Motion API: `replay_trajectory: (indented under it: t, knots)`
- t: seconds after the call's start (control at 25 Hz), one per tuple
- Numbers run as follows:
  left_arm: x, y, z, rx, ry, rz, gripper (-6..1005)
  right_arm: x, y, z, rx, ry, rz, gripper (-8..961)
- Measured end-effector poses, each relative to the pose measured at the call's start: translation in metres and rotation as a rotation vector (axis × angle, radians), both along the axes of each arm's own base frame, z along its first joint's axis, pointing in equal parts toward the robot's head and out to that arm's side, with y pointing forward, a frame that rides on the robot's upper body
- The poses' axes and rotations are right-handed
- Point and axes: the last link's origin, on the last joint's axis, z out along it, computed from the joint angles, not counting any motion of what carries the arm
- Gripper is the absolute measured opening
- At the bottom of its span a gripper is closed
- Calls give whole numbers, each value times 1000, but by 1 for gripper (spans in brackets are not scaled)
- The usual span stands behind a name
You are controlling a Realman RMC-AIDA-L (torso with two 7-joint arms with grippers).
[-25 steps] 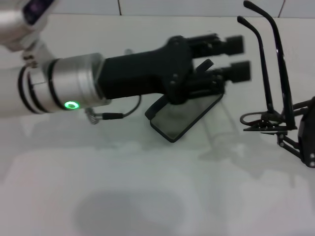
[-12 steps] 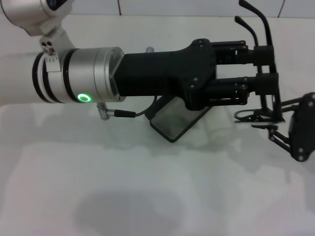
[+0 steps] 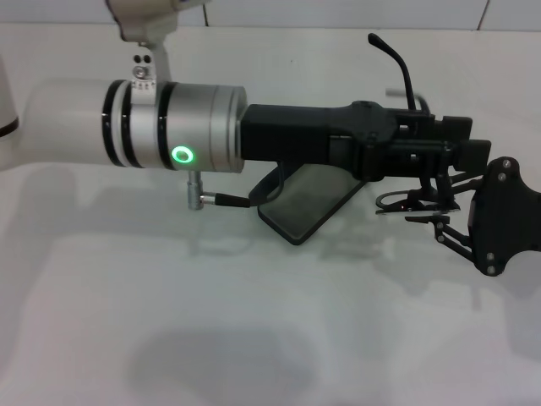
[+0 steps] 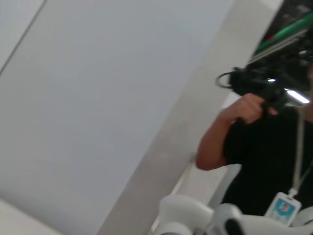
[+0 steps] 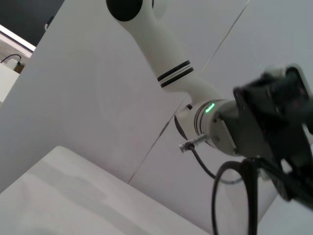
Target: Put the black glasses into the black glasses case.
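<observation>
Behind the left claw [image 3: 452,156], the black glasses [image 3: 414,199] hang half hidden, right claw [image 3: 439,222] clamping them.

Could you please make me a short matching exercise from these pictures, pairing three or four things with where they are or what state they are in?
Things:
1. glasses
2. case
3. left pincer
4. right pincer

Places or states:
A. lies open on the table, partly under the left arm
B. reaches in from the right edge, at the lenses
C. held off the table, temple arms pointing up
D. at the end of the arm stretched across the scene, at the temple arms

Pairs: 1-C, 2-A, 3-D, 4-B
</observation>
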Motion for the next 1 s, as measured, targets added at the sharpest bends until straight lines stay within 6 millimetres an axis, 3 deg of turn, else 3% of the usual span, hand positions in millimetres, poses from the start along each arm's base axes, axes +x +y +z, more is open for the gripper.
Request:
replay_trajectory:
  t: [1.0]
  knots:
    - [-6,1,-15,-71,99,88,561,3,-1,4,90,-4,56,117]
